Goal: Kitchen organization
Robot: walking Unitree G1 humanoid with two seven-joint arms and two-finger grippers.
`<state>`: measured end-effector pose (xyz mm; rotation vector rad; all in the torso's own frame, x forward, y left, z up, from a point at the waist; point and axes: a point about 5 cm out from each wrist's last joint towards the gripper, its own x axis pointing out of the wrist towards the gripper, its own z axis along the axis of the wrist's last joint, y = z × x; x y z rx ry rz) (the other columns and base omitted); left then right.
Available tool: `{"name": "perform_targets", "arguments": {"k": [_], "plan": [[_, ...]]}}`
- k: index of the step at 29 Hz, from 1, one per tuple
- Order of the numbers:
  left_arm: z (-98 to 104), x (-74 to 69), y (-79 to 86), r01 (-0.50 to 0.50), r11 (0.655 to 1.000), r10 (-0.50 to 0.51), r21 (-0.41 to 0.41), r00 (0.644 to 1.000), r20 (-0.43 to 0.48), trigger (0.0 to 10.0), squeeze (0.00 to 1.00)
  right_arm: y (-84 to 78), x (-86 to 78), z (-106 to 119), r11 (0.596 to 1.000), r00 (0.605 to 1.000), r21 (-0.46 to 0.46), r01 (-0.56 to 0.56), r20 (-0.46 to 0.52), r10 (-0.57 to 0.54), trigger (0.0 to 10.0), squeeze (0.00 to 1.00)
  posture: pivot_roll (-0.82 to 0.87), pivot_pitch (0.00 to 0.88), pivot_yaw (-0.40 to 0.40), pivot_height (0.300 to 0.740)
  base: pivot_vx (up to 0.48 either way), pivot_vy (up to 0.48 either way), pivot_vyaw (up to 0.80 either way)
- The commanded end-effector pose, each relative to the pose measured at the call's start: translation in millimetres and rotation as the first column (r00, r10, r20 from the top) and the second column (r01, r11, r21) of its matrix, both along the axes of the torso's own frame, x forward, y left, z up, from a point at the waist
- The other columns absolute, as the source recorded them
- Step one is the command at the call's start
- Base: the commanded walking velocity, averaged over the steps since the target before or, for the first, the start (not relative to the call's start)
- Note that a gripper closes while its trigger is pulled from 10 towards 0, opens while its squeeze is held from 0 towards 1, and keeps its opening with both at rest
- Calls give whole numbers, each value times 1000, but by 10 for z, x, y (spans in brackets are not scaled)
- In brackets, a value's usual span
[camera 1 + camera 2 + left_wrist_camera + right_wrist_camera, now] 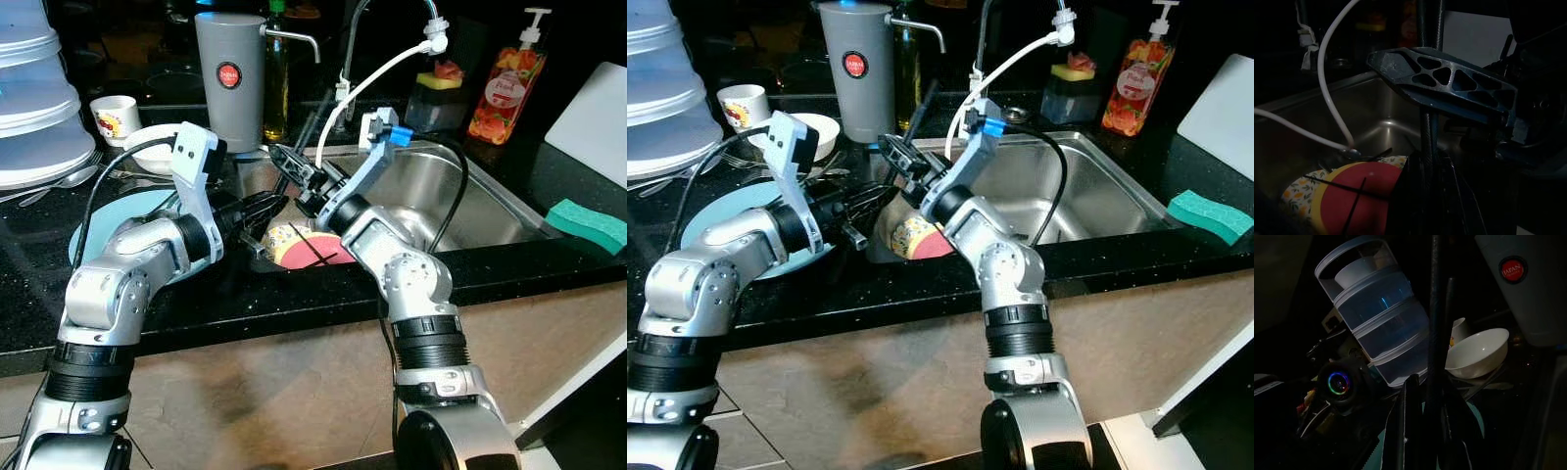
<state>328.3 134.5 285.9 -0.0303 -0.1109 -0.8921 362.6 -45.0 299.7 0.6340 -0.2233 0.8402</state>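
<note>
Both our grippers meet over the near-left corner of the sink point(490, 211). Our right gripper point(294, 168) has its fingers closed on a thin dark rod, seemingly a utensil handle point(1437, 333), which runs up between them in the right wrist view. Our left gripper point(257, 211) reaches toward the same corner; its fingers look nearly together, but we cannot tell whether they hold anything.

Just below both, at the sink's left end, rests a red-and-yellow floral plate point(299, 247) with thin dark sticks point(313, 257) across it.

We judge the main risk to be the two grippers colliding, since they sit almost touching above the plate. The white hose point(377, 83) hanging from the tap behind the sink could snag the right arm. A slim handle pinched this way may also twist and drop into the sink.
</note>
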Motion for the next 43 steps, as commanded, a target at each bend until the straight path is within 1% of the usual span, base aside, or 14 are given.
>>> {"name": "perform_targets", "arguments": {"k": [1,6,7,11,12,14,18,19,23,24,27,30,37,43], "plan": [[12,-23,12,1,1000,-1,7,1000,2,0,0,-90,46,15,998,998,-7,58,3,-58,0,0,66,66,-32,740,0,0,0],[19,7,39,-37,999,37,13,999,10,0,0,-117,82,45,996,996,9,85,8,-85,0,0,70,70,-32,740,0,0,0],[25,26,55,-59,998,59,17,998,18,9137,0,-151,117,61,994,994,20,110,9,-111,0,0,70,72,-31,740,0,0,0],[64,107,124,-152,988,152,12,987,46,10000,0,-289,229,104,978,979,53,204,7,-204,0,0,70,72,-31,740,0,0,0],[81,128,148,-177,984,177,4,983,53,10000,71,-339,259,118,970,972,63,236,7,-237,0,0,70,72,-31,740,0,0,0],[109,154,183,-214,977,214,-2,974,70,10000,1000,-417,297,143,955,957,71,287,18,-289,0,0,70,72,-31,740,0,0,0],[176,210,270,-323,946,323,-24,938,123,10000,1000,-572,353,189,922,924,94,376,41,-381,0,0,77,76,-33,740,0,0,0],[186,222,290,-343,939,343,-25,929,139,10000,396,-600,364,197,915,916,98,392,51,-398,0,0,77,80,-32,740,0,0,0],[190,229,301,-353,935,353,-26,924,148,10000,396,-615,370,202,911,912,99,401,58,-407,0,0,77,80,-32,740,0,0,0],[196,234,309,-361,932,360,-29,920,156,10000,0,-629,379,206,906,905,96,412,69,-419,0,0,77,83,-30,740,0,0,0],[115,191,173,-267,963,258,37,953,158,10000,0,-620,405,165,892,883,59,449,127,-453,0,0,80,92,-29,740,0,0,0],[-80,69,-98,-74,991,61,115,992,106,10000,0,-544,415,57,875,858,7,485,191,-477,0,0,83,104,-30,740,0,0,0],[-323,14,-289,-12,979,4,202,999,44,10000,0,-394,369,-81,839,809,-79,539,326,-489,0,0,83,124,-28,740,0,0,0],[-462,38,-223,-63,946,54,319,998,37,10000,0,-277,344,-261,825,806,-160,542,374,-458,0,0,89,132,-35,740,0,0,0]]}}
